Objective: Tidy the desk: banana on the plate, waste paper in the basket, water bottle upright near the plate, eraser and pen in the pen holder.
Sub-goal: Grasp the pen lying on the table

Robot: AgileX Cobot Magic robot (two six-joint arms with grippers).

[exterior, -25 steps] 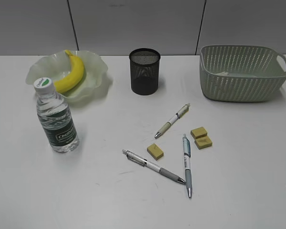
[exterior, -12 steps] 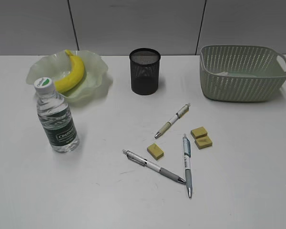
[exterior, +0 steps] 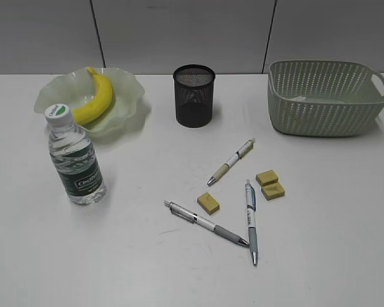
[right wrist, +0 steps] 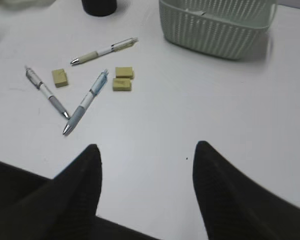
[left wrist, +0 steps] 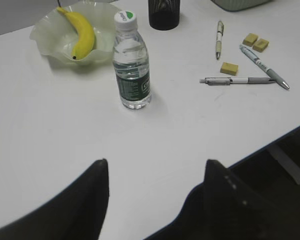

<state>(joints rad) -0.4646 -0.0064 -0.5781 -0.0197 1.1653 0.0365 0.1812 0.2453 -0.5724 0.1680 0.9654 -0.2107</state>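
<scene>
The banana point(exterior: 97, 97) lies in the wavy-rimmed plate point(exterior: 131, 86) at the back left. The water bottle point(exterior: 75, 160) stands upright in front of the plate. The black mesh pen holder point(exterior: 194, 96) stands at the back centre. Three pens point(exterior: 232, 161) point(exterior: 207, 222) point(exterior: 251, 220) and three yellow erasers point(exterior: 208, 203) point(exterior: 267, 177) point(exterior: 273, 190) lie on the desk point(exterior: 147, 268). A pale scrap shows inside the basket point(exterior: 326, 99); I cannot tell if it is the waste paper. My left gripper point(left wrist: 156, 165) and right gripper point(right wrist: 148, 146) are open and empty near the desk's front edge.
Grey wall panels stand behind the desk. The desk's front edge shows in both wrist views, with dark space below it. Neither arm shows in the exterior view.
</scene>
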